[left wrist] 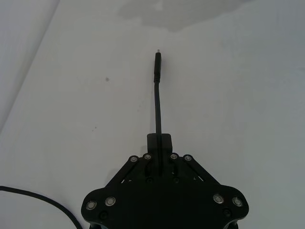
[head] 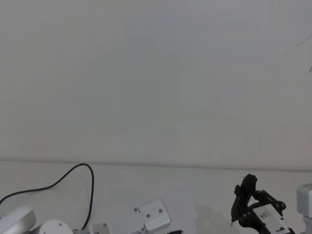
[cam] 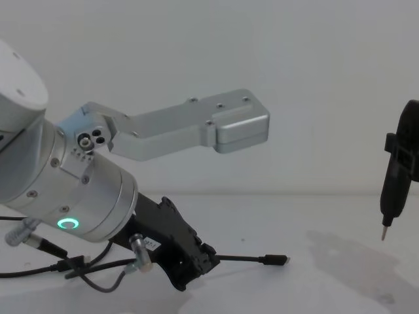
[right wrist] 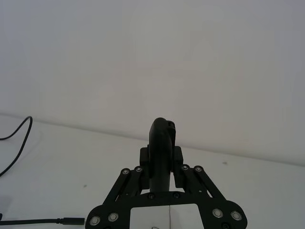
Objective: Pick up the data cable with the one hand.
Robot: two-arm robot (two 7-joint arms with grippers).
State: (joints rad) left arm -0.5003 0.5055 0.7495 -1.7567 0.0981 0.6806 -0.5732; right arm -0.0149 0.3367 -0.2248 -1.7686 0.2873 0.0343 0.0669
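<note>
The data cable (left wrist: 157, 102) is a thin black cord, and my left gripper (left wrist: 159, 143) is shut on it. About a hand's length of cord sticks straight out past the jaws and ends in the slim plug (left wrist: 157, 64). From the chest, the left gripper (cam: 208, 258) is low over the table and the plug (cam: 275, 260) points right. The rest of the cable (head: 73, 173) loops back along the left side. My right gripper (right wrist: 162, 160) stands off to the right, shut on a black pen-like tool (right wrist: 161, 138).
A silver camera bracket (cam: 196, 127) juts from my left wrist above the gripper. The pen-like tool (cam: 396, 176) hangs tip-down at the right edge above the white table (cam: 314, 222). A short grey wire with a metal connector (cam: 134, 252) hangs under the left wrist.
</note>
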